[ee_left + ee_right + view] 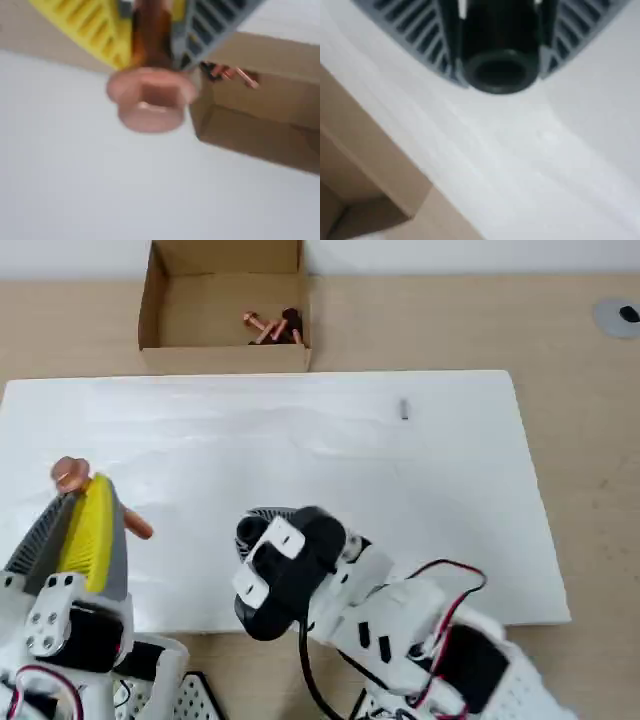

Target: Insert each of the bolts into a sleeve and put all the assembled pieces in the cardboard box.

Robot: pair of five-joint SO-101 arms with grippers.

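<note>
White sheet, left pincer tight on copper bolt, right pincer on black sleeve

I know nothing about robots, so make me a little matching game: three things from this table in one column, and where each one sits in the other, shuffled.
Things:
1. copper-coloured metal bolt
2. black tubular sleeve
3. pile of copper-and-black assembled pieces

Places:
A. inside the brown cardboard box
B. gripped in the left claw
C. gripped in the right claw

Pairs: 1-B, 2-C, 3-A
</note>
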